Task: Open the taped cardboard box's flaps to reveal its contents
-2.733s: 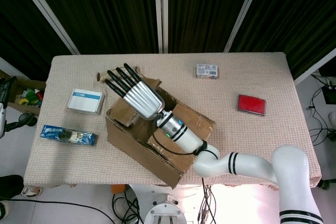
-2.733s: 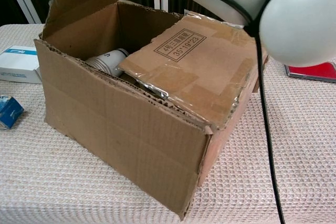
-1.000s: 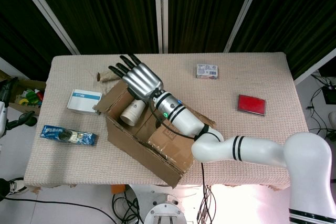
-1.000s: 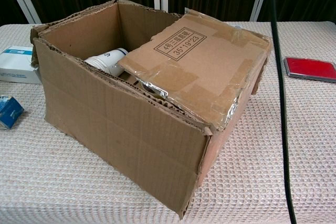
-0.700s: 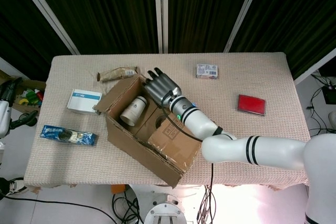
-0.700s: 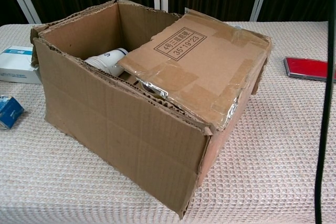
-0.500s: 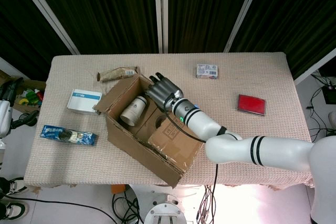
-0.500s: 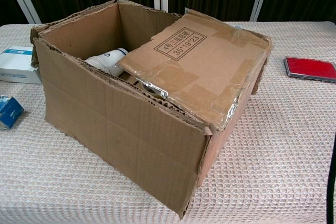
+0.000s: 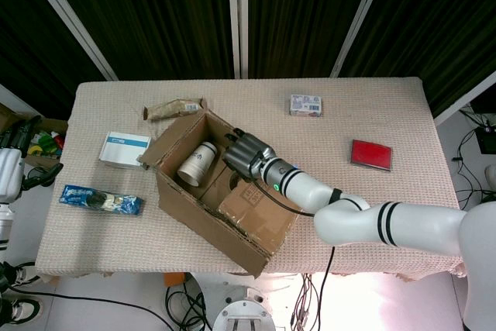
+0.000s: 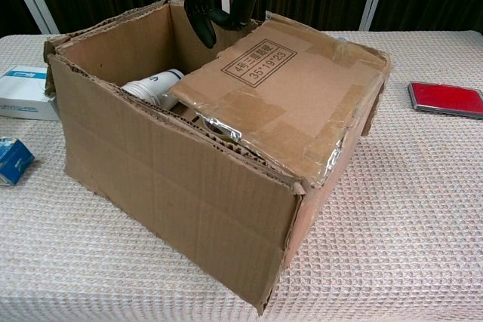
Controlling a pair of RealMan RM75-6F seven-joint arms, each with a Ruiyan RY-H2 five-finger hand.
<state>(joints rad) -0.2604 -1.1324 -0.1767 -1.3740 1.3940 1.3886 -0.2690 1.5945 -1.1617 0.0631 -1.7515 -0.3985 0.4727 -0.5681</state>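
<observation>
Box: the brown cardboard box [image 9: 211,184] sits on the table [image 9: 372,207], near the front edge and a bit to the left. It is turned at a slant.
Far flap: this flap [image 9: 175,108] is folded back and hangs outward at the box's left side.
Taped flap: this flap [image 10: 283,88] still covers the right half of the box. It has shiny tape on it and a printed label.
Inside: a white cup [image 9: 196,162] lies on its side in the open half.
Right hand: the right hand [image 9: 246,155] is over the box, at the inner edge of the taped flap. Its dark fingers [image 10: 202,13] are curled and point down. I cannot tell if they touch or hold the flap.
Left hand: it is off the table, at the far left edge of the head picture.
Left of the box: a white and blue carton [image 9: 127,149] and a blue packet [image 9: 101,201].
Right side: a flat red case [image 9: 370,154] and a small printed pack [image 9: 306,105], well apart from the box.
</observation>
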